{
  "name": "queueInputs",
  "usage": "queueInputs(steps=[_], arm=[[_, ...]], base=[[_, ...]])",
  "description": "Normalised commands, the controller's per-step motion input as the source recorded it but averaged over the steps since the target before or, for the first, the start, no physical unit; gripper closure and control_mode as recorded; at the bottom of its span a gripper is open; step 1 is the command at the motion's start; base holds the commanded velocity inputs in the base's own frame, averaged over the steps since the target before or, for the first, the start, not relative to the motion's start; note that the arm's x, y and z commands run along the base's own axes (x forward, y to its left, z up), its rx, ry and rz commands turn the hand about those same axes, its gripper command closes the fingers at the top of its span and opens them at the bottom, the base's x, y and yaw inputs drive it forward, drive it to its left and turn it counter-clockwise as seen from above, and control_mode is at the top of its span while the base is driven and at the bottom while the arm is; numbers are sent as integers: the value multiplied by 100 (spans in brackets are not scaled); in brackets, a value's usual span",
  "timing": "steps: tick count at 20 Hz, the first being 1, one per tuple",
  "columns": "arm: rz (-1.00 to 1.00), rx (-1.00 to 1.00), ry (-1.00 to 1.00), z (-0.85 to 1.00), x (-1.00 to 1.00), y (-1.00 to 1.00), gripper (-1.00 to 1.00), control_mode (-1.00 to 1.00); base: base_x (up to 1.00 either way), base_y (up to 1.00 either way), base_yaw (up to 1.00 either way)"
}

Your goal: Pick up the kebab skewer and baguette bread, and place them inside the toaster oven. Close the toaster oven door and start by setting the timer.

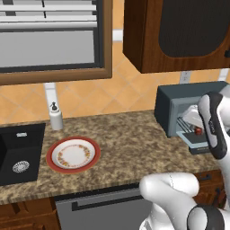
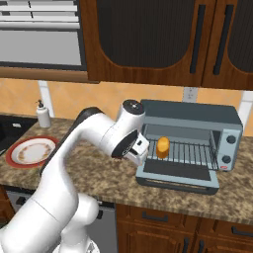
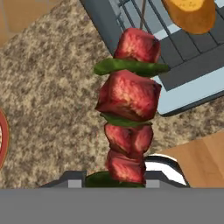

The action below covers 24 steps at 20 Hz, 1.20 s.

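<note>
Three views: one moment at a simulated kitchen counter.
Left base view: a boxy grey-blue metal toaster oven sits at the right end of the speckled brown stone counter, its grey-blue framed door folded down flat. The white arm's forearm crosses in front of the opening, and a small red chunk of the kebab skewer peeks out just above the lowered door. To the left lie a round red-rimmed patterned plate, a small white soap dispenser and a black sink.
Right base view: a stubby golden-orange baguette bread rests on the wire rack inside the oven, toward its left side. The arm's wrist reaches to the oven's left front corner, above the open door; the fingers themselves are hidden here.
Hand view: a thin skewer threaded with dark red meat chunks and green pepper slices rises from between the two dark fingertips of the gripper, which is clamped on its lowest chunks. The skewer's far tip points at the rack, with the baguette near it at the top right.
</note>
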Motion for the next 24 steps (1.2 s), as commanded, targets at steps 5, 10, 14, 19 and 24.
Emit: queueInputs(steps=[5, 10, 14, 19, 24], arm=[[4, -9, -4, 13, 0, -100, 100, -100], [5, -14, -1, 0, 0, -99, 100, -100], [3, -12, -1, 0, 5, -76, 100, -100], [3, -9, -6, -2, 18, -30, 100, -100], [5, -12, -12, -5, 9, 0, 100, -100]], base=[[0, 0, 0], [0, 0, 0], [0, 0, 0], [0, 0, 0], [0, 0, 0]])
